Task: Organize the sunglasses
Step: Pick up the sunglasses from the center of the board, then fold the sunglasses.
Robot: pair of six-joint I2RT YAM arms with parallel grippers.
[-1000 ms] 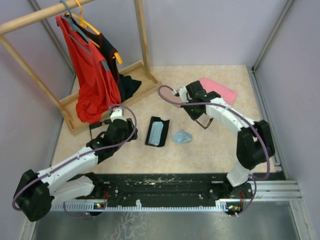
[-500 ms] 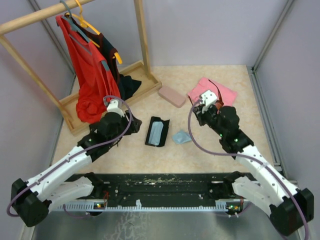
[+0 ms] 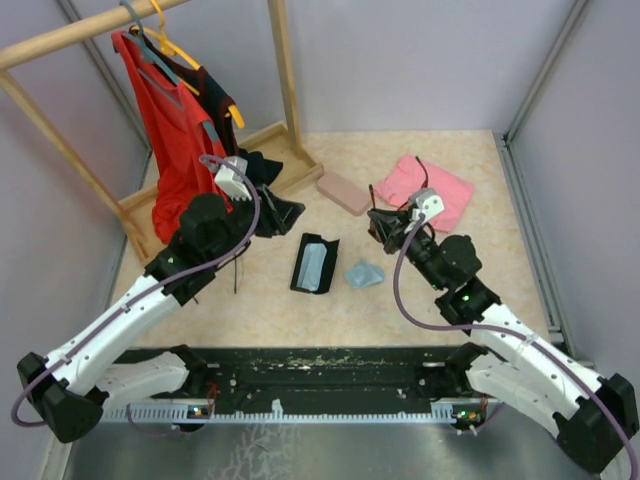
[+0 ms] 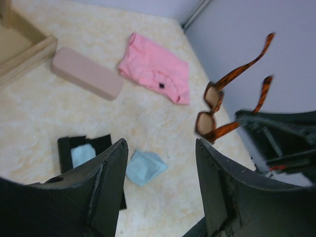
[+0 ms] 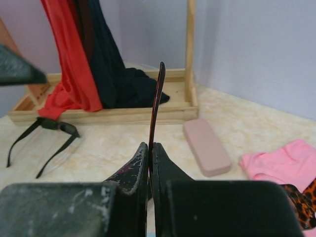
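The right claw (image 5: pixel 149 148), clamped on one temple of the reddish-brown sunglasses (image 4: pixel 212 106), had swung them up over the middle of the surface (image 3: pixel 400 300); the left claw (image 4: pixel 160 145), half-wide and empty, had risen from the black sunglasses (image 5: pixel 54 126), lying by the rack (image 5: pixel 98 114) near the left edge; that pair probably remained to do.

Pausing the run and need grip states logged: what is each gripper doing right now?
Left gripper: open, holding nothing.
Right gripper: shut on the reddish-brown sunglasses, pinching one temple arm.

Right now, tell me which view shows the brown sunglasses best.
Left wrist: the brown sunglasses show both lenses and both temples, unfolded. Right wrist shows only one temple edge-on between the right fingers and a bit of the frame at the lower right edge; the top view shows just thin slivers.
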